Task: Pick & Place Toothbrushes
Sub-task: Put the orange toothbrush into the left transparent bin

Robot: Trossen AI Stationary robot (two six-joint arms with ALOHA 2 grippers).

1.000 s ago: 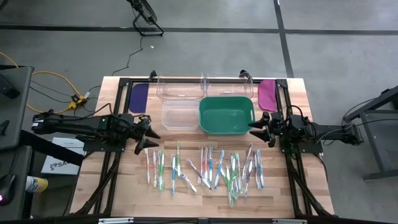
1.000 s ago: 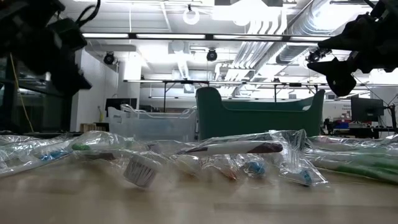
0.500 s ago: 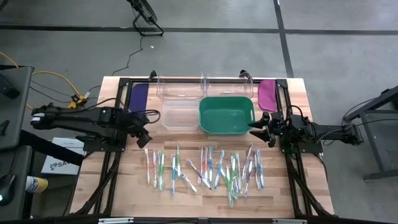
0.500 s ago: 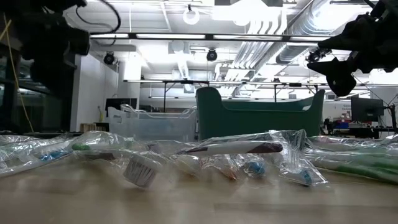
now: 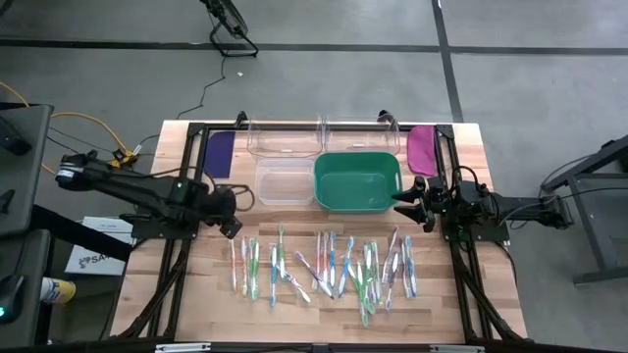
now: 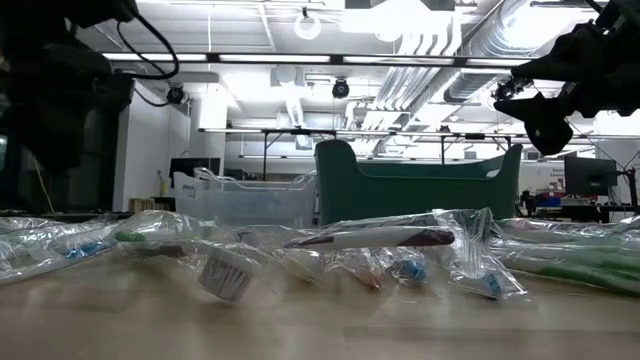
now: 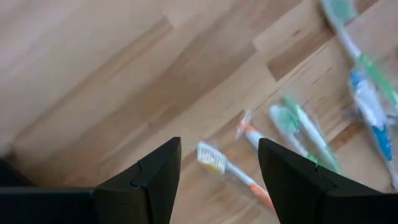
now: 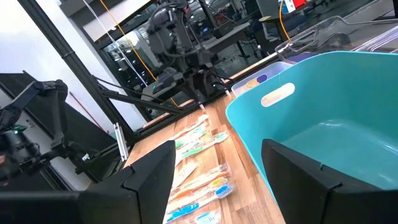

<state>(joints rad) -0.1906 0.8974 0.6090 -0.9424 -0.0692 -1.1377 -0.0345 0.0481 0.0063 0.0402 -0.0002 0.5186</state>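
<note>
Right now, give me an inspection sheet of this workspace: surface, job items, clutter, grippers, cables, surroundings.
Surface: light wooden table with a black frame.
Job's things: thin coloured plastic toothbrushes in clear wrappers, lying in a loose row across the front; green plastic tub looks empty; clear plastic bins beside and behind it.
Clutter: dark purple flat paddle at the back left corner, magenta flat paddle at the back right.
Grippers: left gripper open, over the row's left end, fingers framing an orange-handled brush; right gripper open, empty, by the tub's right edge.
Cables: yellow cable on the floor to the left.
Surroundings: grey floor; no person seen.
</note>
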